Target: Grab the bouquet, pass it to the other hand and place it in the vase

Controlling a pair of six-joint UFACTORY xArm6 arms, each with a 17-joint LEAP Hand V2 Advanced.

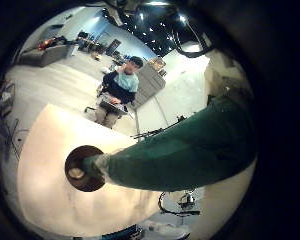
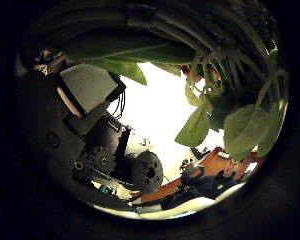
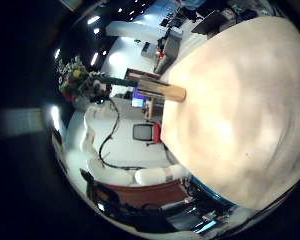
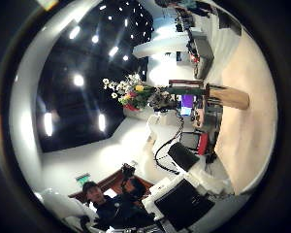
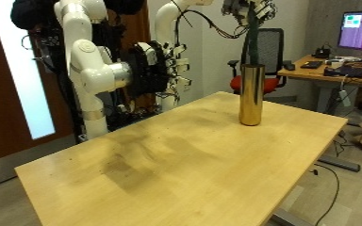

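Our left hand (image 5: 248,9) has its fingers closed round the stem just below the blooms, though the outside view shows little of that grip at its upper edge. The wrapped stem hangs straight down from it to the mouth of the gold vase (image 5: 250,94), which stands upright on the table (image 5: 169,160). Our right hand (image 5: 166,68) is well apart, fingers loose and holding nothing. We judge the pass done and the last step in hand: the next move calls for lowering the stem straight down, then opening the fingers without tipping the vase. The left little-finger view alone looks down the green stem (image 1: 180,150) into the vase mouth (image 1: 85,170); the thumb view shows leaves and stems, with robot parts and the room beyond. The right thumb view gives the blooms (image 4: 131,92) side-on.
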